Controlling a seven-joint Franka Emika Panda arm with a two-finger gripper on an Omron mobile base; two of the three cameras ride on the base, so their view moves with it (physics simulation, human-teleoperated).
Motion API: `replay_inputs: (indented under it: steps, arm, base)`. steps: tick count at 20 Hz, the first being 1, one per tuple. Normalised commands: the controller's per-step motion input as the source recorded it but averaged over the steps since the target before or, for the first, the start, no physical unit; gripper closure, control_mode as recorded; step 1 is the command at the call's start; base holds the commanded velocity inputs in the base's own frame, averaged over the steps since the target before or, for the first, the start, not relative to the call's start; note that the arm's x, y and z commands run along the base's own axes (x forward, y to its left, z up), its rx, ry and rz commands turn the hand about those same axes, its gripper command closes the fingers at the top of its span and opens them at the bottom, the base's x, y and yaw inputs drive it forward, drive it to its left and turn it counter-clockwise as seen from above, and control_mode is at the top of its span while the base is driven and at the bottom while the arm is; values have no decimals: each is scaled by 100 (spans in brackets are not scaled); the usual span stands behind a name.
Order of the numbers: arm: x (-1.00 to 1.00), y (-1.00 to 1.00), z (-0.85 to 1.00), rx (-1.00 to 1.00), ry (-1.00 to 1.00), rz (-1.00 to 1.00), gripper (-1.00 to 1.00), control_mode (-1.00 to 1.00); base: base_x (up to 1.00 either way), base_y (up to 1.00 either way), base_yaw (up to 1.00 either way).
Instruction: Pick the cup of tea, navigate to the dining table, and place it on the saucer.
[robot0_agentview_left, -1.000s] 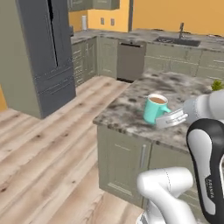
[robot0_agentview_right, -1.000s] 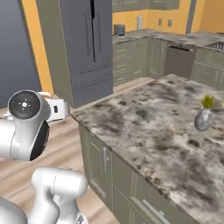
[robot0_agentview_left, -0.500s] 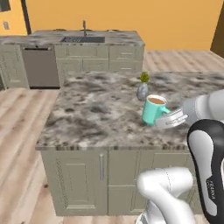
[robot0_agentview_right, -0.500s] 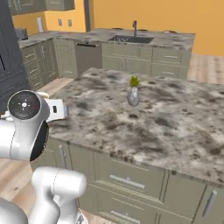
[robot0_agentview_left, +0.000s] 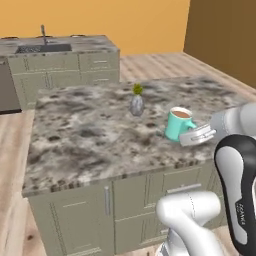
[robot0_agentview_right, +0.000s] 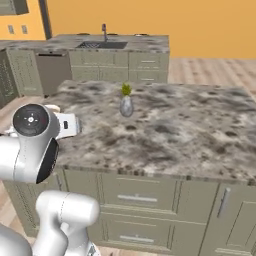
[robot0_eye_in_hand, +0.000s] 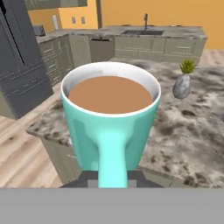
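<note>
Teal cup of tea (robot0_agentview_left: 178, 124) — handle between jaws

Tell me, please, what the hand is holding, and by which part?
The hand holds the cup of tea by its side handle, upright.

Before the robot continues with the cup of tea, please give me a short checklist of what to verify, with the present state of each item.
1. Grip: the end effector is shut on the handle of the cup of tea. Ok.
2. Cup upright: the rim looks level in the hand view. Ok.
3. Tea not spilled: the brown liquid sits below the rim and no drops show on the cup's side. Ok.
4. Saucer located: no white plate can be made out on the granite top. Cannot tell.
5. Obstacles: a small grey vase with a plant stands on the counter, apart from the cup. Ok, but keep away from it.
</note>
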Motion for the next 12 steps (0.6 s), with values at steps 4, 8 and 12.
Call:
replay_inputs:
  steps: [4, 8, 12]
  arm:
    - [0, 0, 0, 0, 0, 0, 100, 100]
    - [0, 0, 0, 0, 0, 0, 100, 100]
    - [0, 0, 0, 0, 0, 0, 100, 100]
  base:
    - [0, 86, -3]
    - [0, 100, 0]
    - [2, 100, 0]
